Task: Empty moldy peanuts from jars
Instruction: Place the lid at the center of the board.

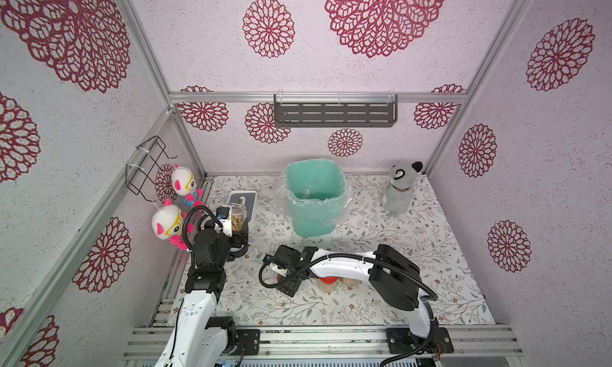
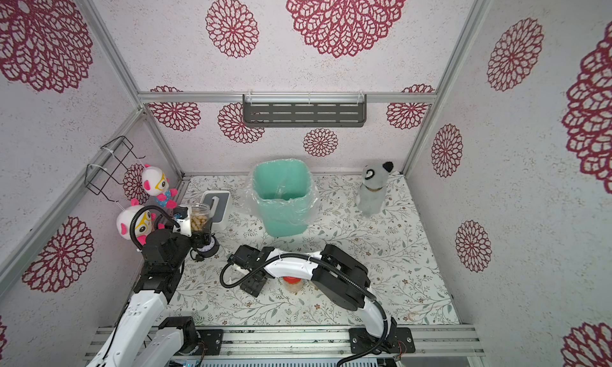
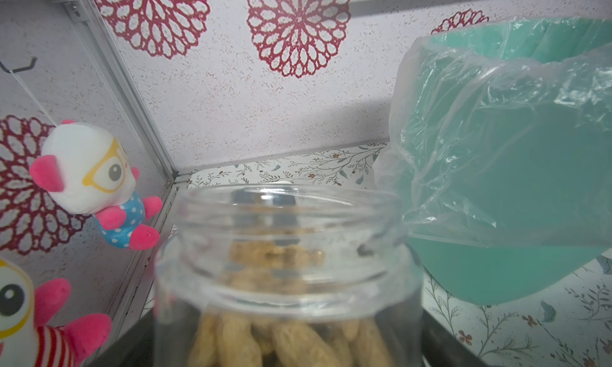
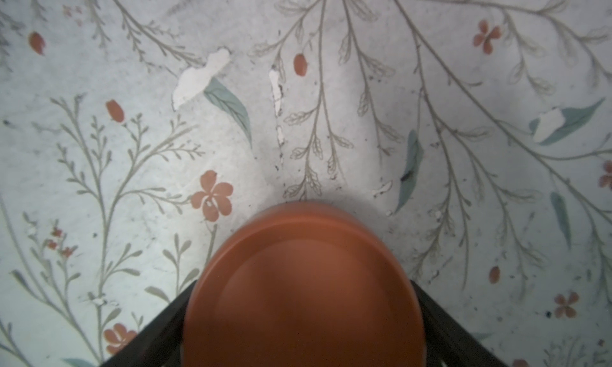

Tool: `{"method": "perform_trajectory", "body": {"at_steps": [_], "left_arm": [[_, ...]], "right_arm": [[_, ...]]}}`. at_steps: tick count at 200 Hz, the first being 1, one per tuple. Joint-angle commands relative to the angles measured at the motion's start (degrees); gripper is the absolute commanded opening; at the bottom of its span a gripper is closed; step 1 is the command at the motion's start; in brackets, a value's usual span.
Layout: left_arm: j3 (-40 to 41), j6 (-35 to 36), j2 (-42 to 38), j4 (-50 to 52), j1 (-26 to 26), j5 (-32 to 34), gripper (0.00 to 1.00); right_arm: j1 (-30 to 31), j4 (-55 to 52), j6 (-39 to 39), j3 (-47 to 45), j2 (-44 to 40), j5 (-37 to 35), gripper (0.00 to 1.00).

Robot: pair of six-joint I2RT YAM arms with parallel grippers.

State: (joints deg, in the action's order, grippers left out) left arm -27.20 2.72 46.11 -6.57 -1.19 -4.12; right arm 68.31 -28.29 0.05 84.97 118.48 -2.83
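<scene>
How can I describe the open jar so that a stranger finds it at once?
Find the mint-green bin at the back. Left of it, the left pincer holds a clear jar of peanuts. Unlike the red-lidded jar nearer the front, it has no lid.

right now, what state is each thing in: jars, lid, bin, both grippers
open jar: lid off, upright, peanuts inside, held by left gripper
brown lid: off its jar, between the fingers of right gripper, grip unclear
red-lidded jar: closed, upright on the table
third jar: mostly hidden under right arm, lid unseen
bin: upright, bag-lined, no peanuts seen inside
</scene>
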Motion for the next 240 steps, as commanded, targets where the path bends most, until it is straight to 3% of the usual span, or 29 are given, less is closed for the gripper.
{"method": "perform_trajectory", "body": {"at_steps": [1,56,127,196,240], "left_arm": [[-0.22,-0.64,-0.84,-5.75,-0.39,-0.72,0.00],[-0.31,-0.52,-0.49,-5.65,-0.39,-0.57,0.00],[-3.94,-0.12,0.13,-2.19,-0.39,-2.58,0.00],[-14.32,7.05,1.08,9.70,-0.30,-10.81,0.00],[-24.22,12.72,4.20,19.53,0.34,-15.92,0.00]], "right_arm": [[0.32,-0.30,1.18,-0.68,-2.66,-2.44,0.98],[0.24,2.26,1.20,-1.53,-5.18,-2.19,0.99],[-0.28,14.23,1.57,-6.52,-18.02,-4.75,0.99],[-2.44,27.13,2.90,-14.96,-31.78,-12.44,0.99],[-7.42,31.11,8.45,-21.37,-41.29,-15.56,0.99]]}}
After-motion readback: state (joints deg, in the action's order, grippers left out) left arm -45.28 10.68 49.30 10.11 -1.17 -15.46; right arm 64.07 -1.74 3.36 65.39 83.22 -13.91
